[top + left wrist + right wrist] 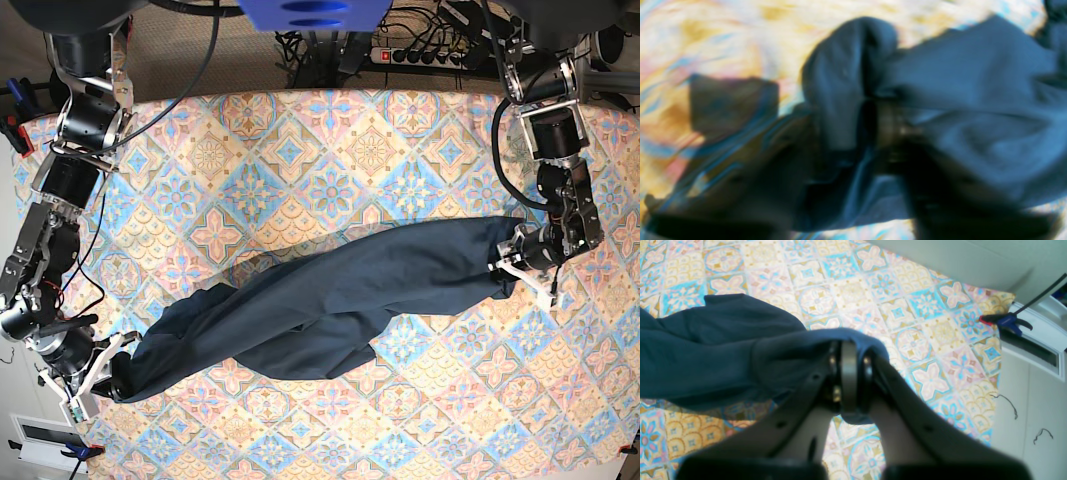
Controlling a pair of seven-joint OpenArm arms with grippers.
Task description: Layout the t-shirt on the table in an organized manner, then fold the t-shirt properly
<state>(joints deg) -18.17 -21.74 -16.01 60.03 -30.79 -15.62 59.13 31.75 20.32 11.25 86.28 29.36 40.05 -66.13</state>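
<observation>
Worktop (330,160) cloth with pastel tiles fills the view, and your dark blue t-shirt (320,300) lies across it in a long twisted rope, from the near left corner up to the right side. It is soft, light and floppy, so it will sag and bunch. Your right tool (848,373) is pinching one end tight. Your left tool (512,262) sits at the other end, buried in cloth; you cannot tell its grip. Hold hems or shoulders, not the middle.

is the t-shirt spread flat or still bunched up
Bunched up. The t-shirt is stretched into a twisted, wrinkled band across the table, one end at the right tool and the other at the left tool.
</observation>
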